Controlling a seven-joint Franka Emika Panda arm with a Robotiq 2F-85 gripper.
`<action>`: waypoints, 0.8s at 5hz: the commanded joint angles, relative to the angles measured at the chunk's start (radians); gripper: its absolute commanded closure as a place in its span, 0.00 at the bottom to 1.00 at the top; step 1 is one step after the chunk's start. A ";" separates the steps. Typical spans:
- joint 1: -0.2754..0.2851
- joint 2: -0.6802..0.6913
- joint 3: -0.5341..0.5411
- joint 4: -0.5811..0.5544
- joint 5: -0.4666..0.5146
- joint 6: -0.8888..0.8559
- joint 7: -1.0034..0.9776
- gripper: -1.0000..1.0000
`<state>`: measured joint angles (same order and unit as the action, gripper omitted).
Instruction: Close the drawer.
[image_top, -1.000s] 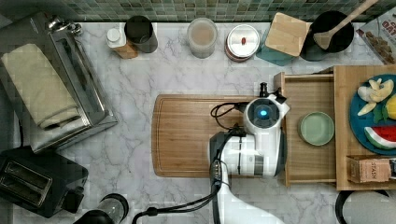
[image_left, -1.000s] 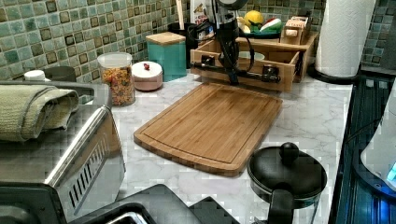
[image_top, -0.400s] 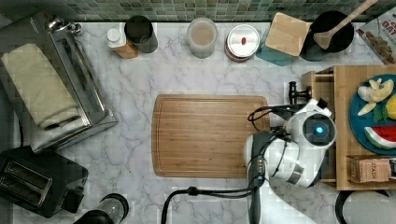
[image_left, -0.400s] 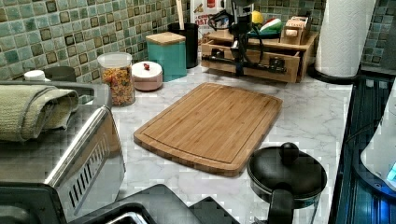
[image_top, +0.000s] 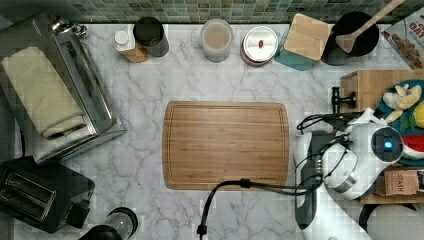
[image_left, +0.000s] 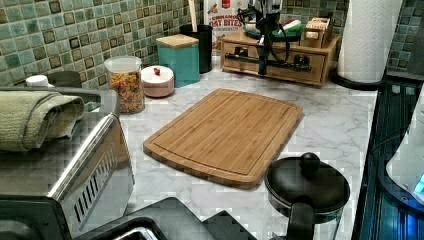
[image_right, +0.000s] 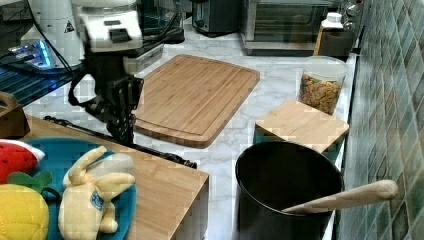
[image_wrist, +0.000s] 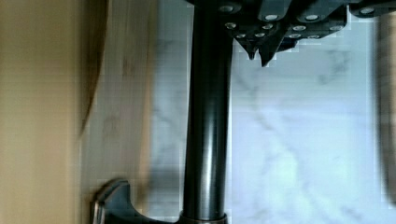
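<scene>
The drawer (image_left: 282, 71) sits pushed into its light-wood box, its front flush with the box in the left view. Its black bar handle (image_wrist: 205, 140) runs in front of the drawer's wooden front (image_wrist: 126, 93). The handle also shows in the right view (image_right: 165, 156), and one of its posts in the top view (image_top: 341, 99). My gripper (image_wrist: 259, 58) is shut with nothing held. It stands right against the handle on the marble side, about mid-bar (image_right: 121, 136) (image_left: 262, 69). The white arm (image_top: 370, 150) covers the drawer front from above.
A bamboo cutting board (image_top: 226, 145) lies on the marble at the top view's left of the arm. A teal plate of toy food (image_right: 65, 165) sits on the box. A black pot with a wooden spoon (image_right: 287, 195), a teal canister (image_top: 305, 40) and jars line the tiled wall.
The arm moved toward the top view's right and the drawer went with it into the box. The green bowl inside the drawer is now out of sight.
</scene>
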<state>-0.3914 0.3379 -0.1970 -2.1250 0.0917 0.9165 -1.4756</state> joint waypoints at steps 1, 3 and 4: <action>-0.037 0.027 -0.151 0.175 -0.091 0.095 0.019 1.00; -0.006 0.031 -0.182 0.175 -0.070 0.095 0.005 1.00; -0.003 0.032 -0.186 0.175 -0.067 0.095 0.004 1.00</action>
<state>-0.2961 0.3562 -0.2681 -2.1133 0.0559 0.9268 -1.4756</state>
